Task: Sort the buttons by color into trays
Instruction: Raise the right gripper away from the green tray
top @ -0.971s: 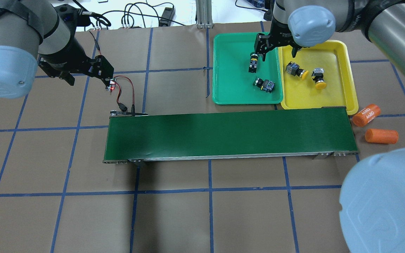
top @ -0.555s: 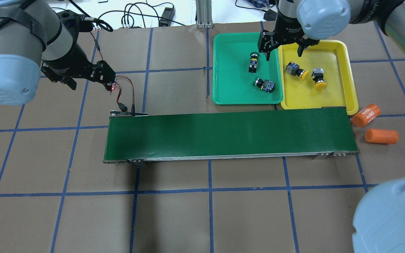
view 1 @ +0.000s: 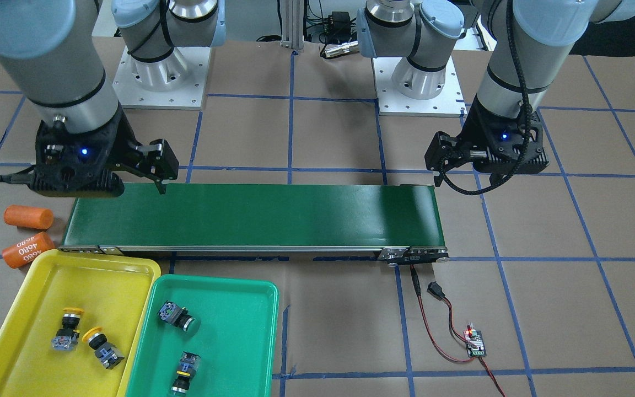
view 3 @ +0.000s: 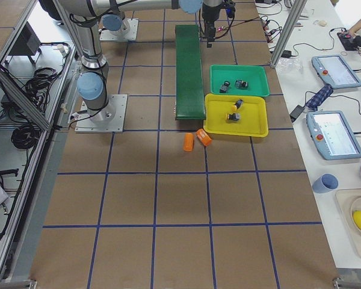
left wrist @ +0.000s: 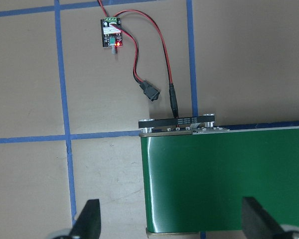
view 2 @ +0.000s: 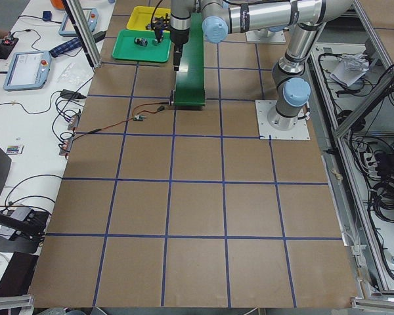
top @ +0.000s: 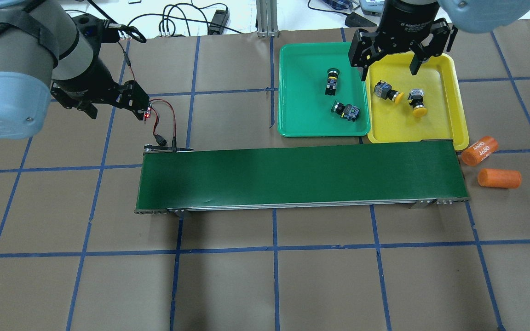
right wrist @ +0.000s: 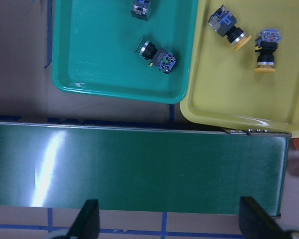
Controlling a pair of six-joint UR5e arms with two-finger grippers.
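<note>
A: Overhead view, clock face laid on it, 12 o'clock pointing away from the robot. What is at far left?
B: Left hand [top: 115,108], fingers spread wide with nothing between them. It is above the brown worktop [top: 228,276], at 10 o'clock of the conveyor belt [top: 302,177]. Just at the hand's 3 o'clock is the circuit board [top: 146,112], red LED lit. Red wires [top: 173,119] run from it to the belt's 9 o'clock end. Print on that end bracket is too small to read.
A: Trays?
B: Side by side and touching, at 12 to 1 o'clock of the belt. Green tray [top: 302,92] holds both green buttons [top: 331,82], lying apart, caps to 12 and 9 o'clock. Yellow tray [top: 449,101] at its 3 o'clock holds both yellow buttons [top: 387,92], near each other, caps to 4 and 6 o'clock.
A: Right hand?
B: Right hand [top: 388,69], fingers wide apart, empty. It appears over the trays' 12 o'clock rims. White lettering on its wrist is blurred.
A: Anything legible?
B: Orange cylinder [top: 479,151] at the belt's 3 o'clock end reads "4680", printed twice. Second orange cylinder [top: 499,178] lies at its 5 o'clock, plain side up.
</note>
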